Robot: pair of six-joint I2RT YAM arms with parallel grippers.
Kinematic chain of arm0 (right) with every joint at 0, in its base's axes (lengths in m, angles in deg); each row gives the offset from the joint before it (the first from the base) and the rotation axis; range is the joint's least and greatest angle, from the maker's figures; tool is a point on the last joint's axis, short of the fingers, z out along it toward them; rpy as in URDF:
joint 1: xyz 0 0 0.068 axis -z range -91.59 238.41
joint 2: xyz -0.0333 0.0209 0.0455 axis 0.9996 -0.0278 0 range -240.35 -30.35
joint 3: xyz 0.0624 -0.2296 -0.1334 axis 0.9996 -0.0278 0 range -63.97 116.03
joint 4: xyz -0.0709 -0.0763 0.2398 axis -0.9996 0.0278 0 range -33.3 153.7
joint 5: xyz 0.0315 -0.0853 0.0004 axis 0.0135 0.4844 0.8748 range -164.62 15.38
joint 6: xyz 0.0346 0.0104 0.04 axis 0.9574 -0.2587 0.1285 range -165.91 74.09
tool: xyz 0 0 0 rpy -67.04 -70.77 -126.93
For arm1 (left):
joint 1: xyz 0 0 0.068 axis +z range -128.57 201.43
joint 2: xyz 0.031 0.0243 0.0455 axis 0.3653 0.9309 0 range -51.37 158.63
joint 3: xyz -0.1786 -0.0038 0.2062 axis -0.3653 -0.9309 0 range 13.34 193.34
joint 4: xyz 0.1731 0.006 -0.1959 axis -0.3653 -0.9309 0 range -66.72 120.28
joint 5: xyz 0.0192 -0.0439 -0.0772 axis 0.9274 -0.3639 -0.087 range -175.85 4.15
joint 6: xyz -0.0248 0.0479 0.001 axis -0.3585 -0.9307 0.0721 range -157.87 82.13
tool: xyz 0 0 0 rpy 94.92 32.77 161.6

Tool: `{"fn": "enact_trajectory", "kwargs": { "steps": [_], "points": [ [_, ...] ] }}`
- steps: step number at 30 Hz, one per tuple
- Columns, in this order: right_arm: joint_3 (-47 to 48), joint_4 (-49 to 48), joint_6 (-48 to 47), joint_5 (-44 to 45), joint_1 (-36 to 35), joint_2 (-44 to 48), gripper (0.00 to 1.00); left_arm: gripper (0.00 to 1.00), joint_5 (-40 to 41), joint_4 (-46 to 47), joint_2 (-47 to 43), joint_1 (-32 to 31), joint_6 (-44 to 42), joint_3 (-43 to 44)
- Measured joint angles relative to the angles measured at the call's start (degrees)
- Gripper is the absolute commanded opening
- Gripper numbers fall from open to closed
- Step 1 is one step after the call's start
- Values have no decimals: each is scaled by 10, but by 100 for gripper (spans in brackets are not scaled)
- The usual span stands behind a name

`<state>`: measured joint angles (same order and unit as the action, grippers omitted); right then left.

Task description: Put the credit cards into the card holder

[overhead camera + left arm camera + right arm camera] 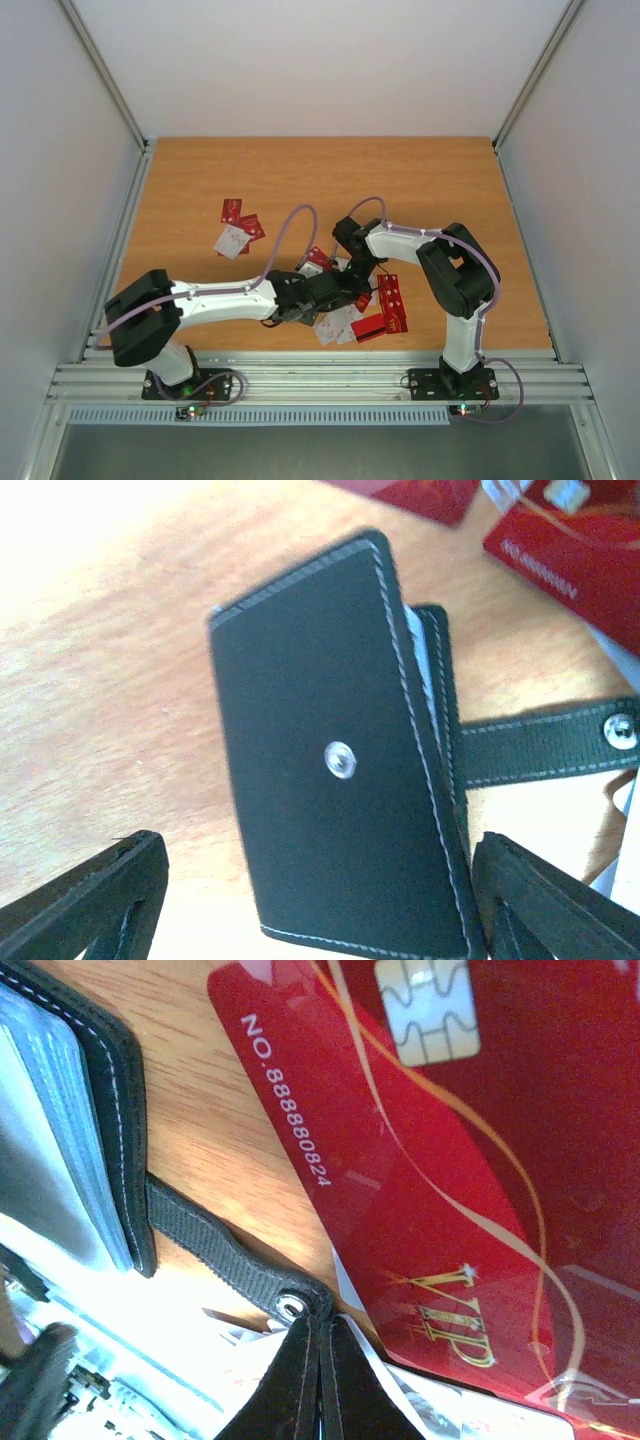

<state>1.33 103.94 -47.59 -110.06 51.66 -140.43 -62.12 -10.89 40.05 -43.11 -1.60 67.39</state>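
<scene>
1. the card holder [340,770] is lying on the counter [110,680], near the middle of its near edge. it is folded over with its black snap face up, a sliver of pale pocket is showing along one edge, and its strap [215,1245] is trailing out flat to one side.
2. the holder is being straddled by the left jaws, which are standing wide apart with one finger to each side of it, and nothing is being gripped.
3. the strap's snap end is being met by the right jaws, which are pressed fully shut; whether the strap tip is being pinched between them cannot be told.
4. the step in hand is judged to be steadying and opening the holder so that a pocket is being exposed. the left jaws are best being closed on the top flap's free edge, so that the flap is being lifted open.
5. a red card [440,1190] is lying just beside the strap, and other credit cards [238,228] are scattered farther out. the strap is best being drawn away from them, so that no card is being dragged along.
</scene>
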Motion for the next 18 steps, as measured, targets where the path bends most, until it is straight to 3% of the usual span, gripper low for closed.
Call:
{"fn": "enact_trajectory", "kwargs": {
  "steps": [18],
  "points": [
    [15,33,-18,4,0,0,1,77,22,-28,-115,83,60,-71]
  ]
}}
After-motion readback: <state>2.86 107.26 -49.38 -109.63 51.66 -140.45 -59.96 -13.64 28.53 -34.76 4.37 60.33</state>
